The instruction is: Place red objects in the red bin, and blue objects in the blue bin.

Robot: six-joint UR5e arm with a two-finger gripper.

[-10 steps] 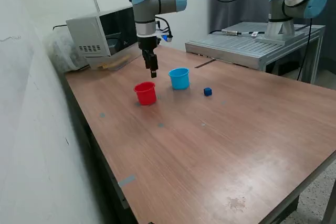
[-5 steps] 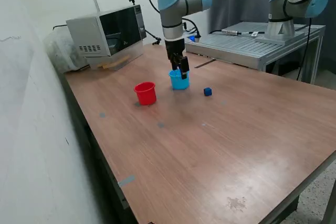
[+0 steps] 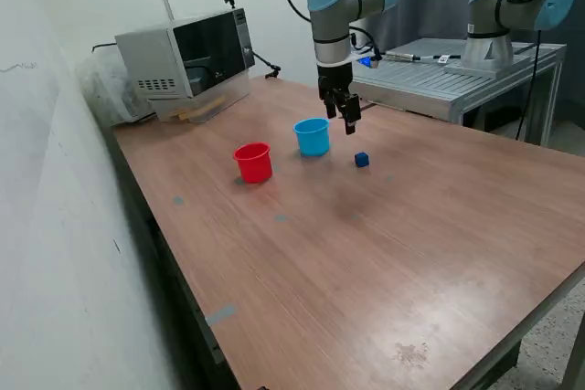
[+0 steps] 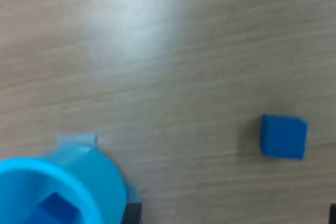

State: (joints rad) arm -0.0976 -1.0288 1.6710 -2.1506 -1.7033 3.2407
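Gripper (image 3: 345, 119) hangs w/ nothing visibly held above the table (image 3: 384, 244), jaws' spread too small to tell, between the blue cup (image 3: 312, 136) and a loose blue cube (image 3: 362, 160) lying at approx. 3 o'clock of that cup. Cube looks light, rigid, flat-sided: pinch across opposite faces. Another blue cube (image 4: 48, 209) sits inside the cup; red cup (image 3: 253, 162) at its 8 o'clock.

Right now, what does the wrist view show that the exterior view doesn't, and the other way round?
Only the wrist view shows a dark blue cube already lying inside the light blue cup. Only the exterior view shows the red cup, the microwave, the arm and its claw hanging above the table, empty as far as I can tell. Both show the light blue cup and the loose dark blue cube on the wood beside it.
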